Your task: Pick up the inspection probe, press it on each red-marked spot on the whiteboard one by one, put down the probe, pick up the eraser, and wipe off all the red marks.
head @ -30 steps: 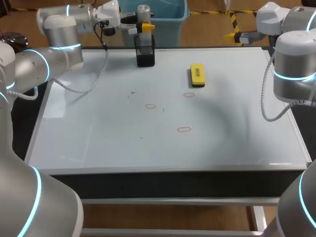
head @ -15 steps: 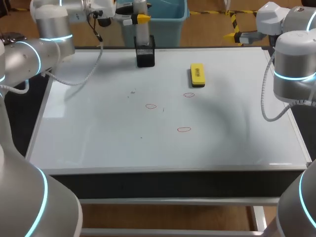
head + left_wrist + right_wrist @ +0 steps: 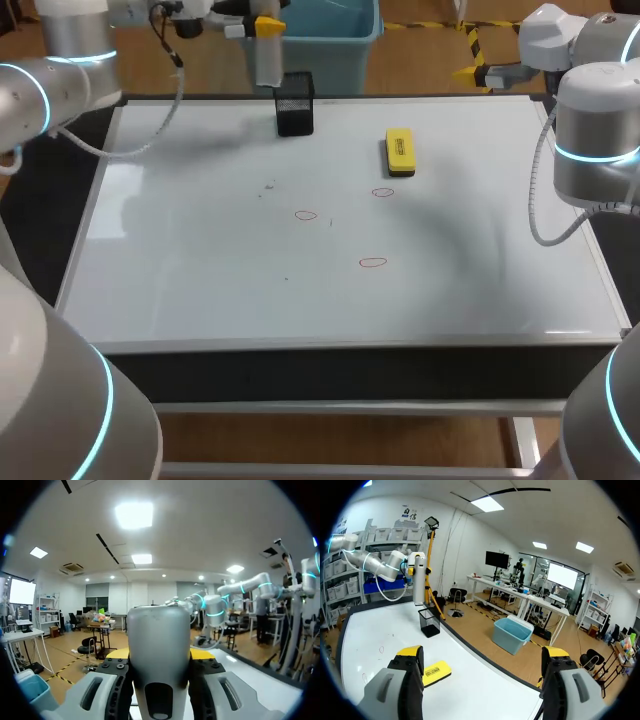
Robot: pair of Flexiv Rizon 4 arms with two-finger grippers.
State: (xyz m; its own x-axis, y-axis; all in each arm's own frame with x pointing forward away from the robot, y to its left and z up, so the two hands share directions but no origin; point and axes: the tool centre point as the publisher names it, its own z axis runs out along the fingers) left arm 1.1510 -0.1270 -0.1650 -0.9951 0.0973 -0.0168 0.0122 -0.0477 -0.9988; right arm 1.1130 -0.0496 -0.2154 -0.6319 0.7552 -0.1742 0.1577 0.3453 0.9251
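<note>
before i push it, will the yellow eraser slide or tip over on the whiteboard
The yellow eraser lies flat and low, so it probably slides rather than tips. The whiteboard looks glossy, so a nudge may send it skating. It looks like a small block, likely light and stiff.

The table point(image 3: 330, 372) is topped by a whiteboard point(image 3: 190, 280). At the board's far edge a black mesh holder point(image 3: 294, 104) is stood upright. A yellow eraser point(image 3: 399, 151) is laid flat to its right, apart from it. Three small red marks point(image 3: 373, 263) are drawn near the middle.
</note>
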